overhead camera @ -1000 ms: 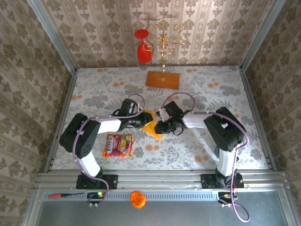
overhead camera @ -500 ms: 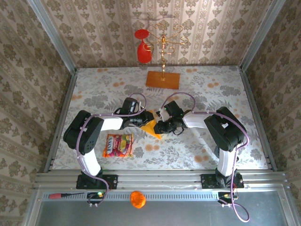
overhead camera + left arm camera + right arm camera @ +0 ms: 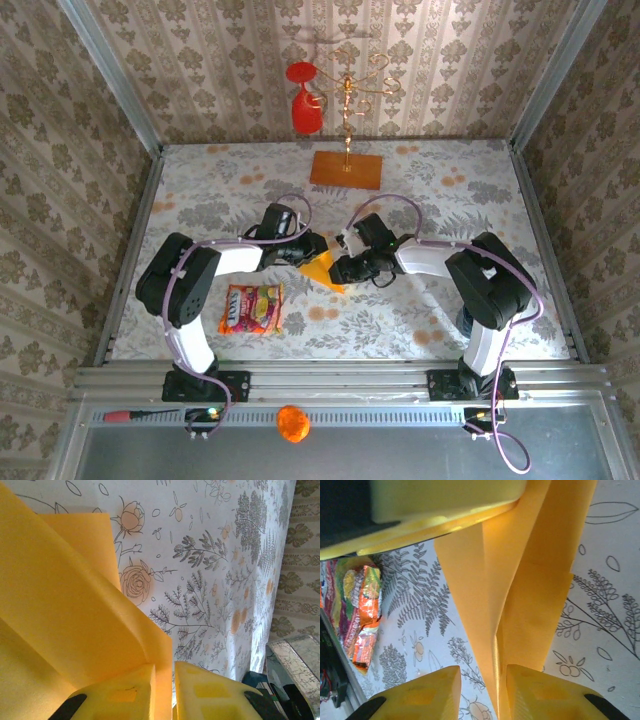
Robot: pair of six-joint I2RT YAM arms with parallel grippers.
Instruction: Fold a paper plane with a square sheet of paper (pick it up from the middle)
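Top external: folded yellow paper [image 3: 322,270] was mid-table between both arms, right of the snack packet [image 3: 254,307]. Left gripper [image 3: 164,675] — jaws nearly closed, pinching the paper's edge. Right gripper [image 3: 484,680] — jaws stood slightly apart around a crease, unclamped.

The top camera sits high above and behind the arm bases, looking down toward the far wall over the whole table [image 3: 200,200]. Both wrist cameras hang very near the tabletop at centre. The left one points rightward and the right one points leftward, past the snack packet [image 3: 360,605]. All three views share the folded sheet of paper [image 3: 320,268].
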